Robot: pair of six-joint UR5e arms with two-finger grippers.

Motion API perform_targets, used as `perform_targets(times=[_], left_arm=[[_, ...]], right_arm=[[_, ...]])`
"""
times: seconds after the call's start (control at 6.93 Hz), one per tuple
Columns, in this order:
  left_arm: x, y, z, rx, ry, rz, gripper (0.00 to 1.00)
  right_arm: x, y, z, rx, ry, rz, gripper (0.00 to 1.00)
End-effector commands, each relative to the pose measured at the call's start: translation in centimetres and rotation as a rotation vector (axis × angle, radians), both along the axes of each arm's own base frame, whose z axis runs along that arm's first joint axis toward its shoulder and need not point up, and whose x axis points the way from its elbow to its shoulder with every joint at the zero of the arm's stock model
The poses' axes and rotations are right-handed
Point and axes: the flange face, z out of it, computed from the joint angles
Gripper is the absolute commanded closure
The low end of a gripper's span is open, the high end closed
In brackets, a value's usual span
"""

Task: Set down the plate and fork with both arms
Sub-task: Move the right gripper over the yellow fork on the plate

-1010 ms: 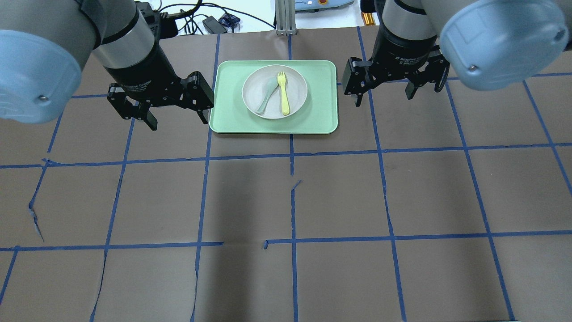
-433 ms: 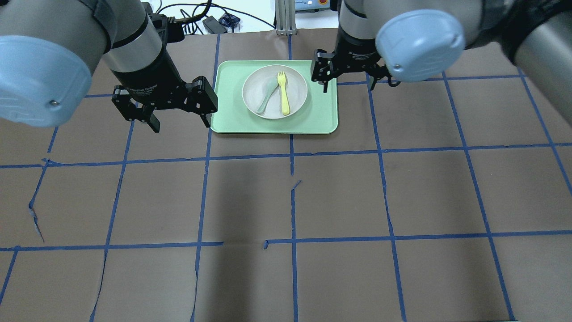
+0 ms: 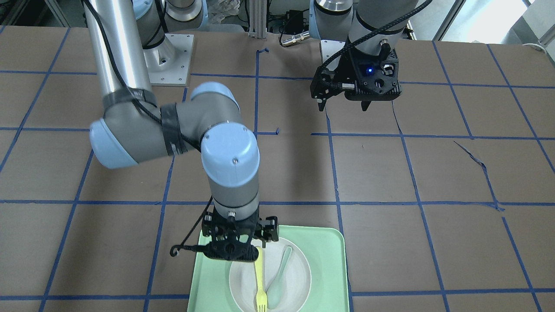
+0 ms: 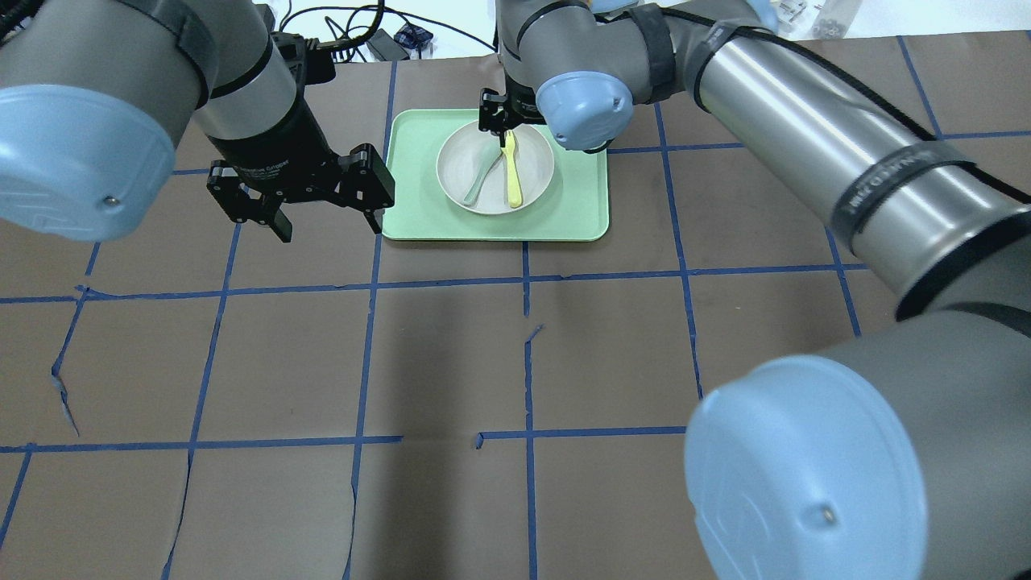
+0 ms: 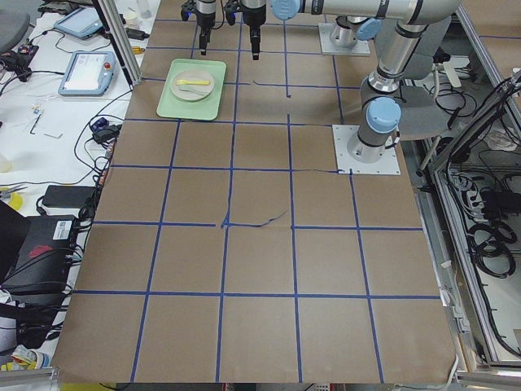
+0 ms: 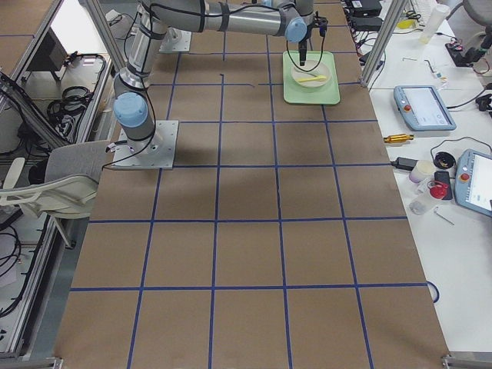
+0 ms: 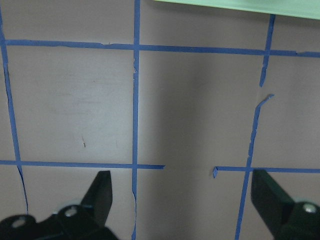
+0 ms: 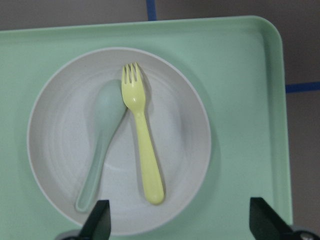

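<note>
The off-white plate (image 4: 533, 165) sits in the mint-green tray (image 4: 580, 211) at the far middle of the table. The pale-yellow fork (image 4: 511, 176) lies on the plate, with a grey-green spoon (image 4: 478, 179) to its left. The right wrist view shows the plate (image 8: 186, 145), fork (image 8: 143, 135) and spoon (image 8: 100, 150) from straight above. My right gripper (image 3: 237, 253) is open and empty, hovering over the plate's (image 3: 297, 277) far side above the fork's (image 3: 260, 288) tines; its open fingertips (image 8: 102, 220) straddle the plate's right edge. My left gripper (image 4: 326, 221) is open and empty, raised just left of the tray.
The table is brown paper with a blue tape grid. Cables and a power brick (image 4: 385, 44) lie beyond the far edge, beside an aluminium post (image 4: 514, 32). My right arm's elbow (image 4: 805, 467) covers the overhead view's lower right. The left wrist view shows bare table and the tray's edge (image 7: 240, 6).
My right arm has swung left from beside the tray's right edge to over the plate, staying open. My left gripper has barely moved. Plate, fork and spoon have not moved.
</note>
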Motion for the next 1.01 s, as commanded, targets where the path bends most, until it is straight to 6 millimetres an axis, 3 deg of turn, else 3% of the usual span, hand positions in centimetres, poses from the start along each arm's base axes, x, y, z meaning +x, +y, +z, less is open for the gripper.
perform_targets(times=[0.0, 0.14, 0.58, 0.87], left_arm=[[0.0, 0.0, 0.1, -0.008, 0.002, 0.000, 0.00], [0.0, -0.1, 0.0, -0.005, 0.001, 0.000, 0.00], [0.0, -0.2, -0.2, -0.002, 0.002, 0.000, 0.00], [0.0, -0.2, -0.2, -0.004, 0.002, 0.000, 0.00]], right_arm=[[1.4, -3.4, -5.0, -0.022, -0.004, 0.061, 0.18], [1.8, -3.3, -6.2, 0.005, -0.036, 0.075, 0.48], [2.0, -3.5, -9.2, 0.037, -0.026, 0.127, 0.46], [2.1, -3.5, -9.8, 0.044, -0.023, 0.144, 0.47]])
